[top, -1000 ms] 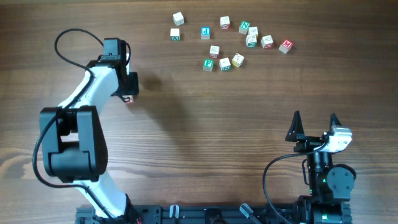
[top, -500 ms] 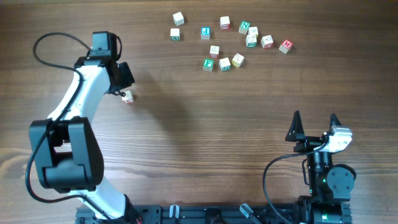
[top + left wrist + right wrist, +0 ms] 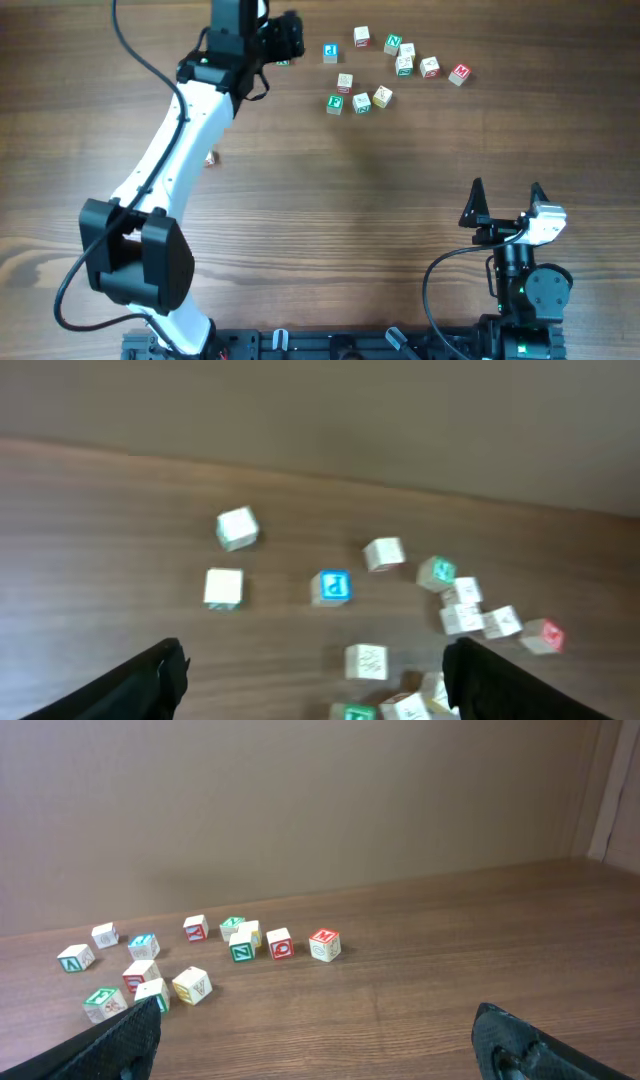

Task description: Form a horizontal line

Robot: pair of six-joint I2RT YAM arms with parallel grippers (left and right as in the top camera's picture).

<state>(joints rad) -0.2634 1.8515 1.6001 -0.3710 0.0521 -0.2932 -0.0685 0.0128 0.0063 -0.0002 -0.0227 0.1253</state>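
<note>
Far left: lone cube [image 3: 211, 157] sits just beside left arm, well apart from the rest. Left gripper [image 3: 315, 645] up at far edge, above two pale cubes [image 3: 223, 587], fingers spread wide, nothing held. Horizontal line not formed yet, scattered cubes [image 3: 361, 102] all loose, blue-lettered cube [image 3: 330, 52] among them. Right gripper [image 3: 507, 190] lower right, wide open, empty.

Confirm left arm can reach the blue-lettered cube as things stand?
Probably yes. The left gripper is open and hangs just short of the cluster, with the blue-lettered cube ahead between its fingers in the wrist view. The nearest cubes stand clear of it, and nothing lies on top.
</note>
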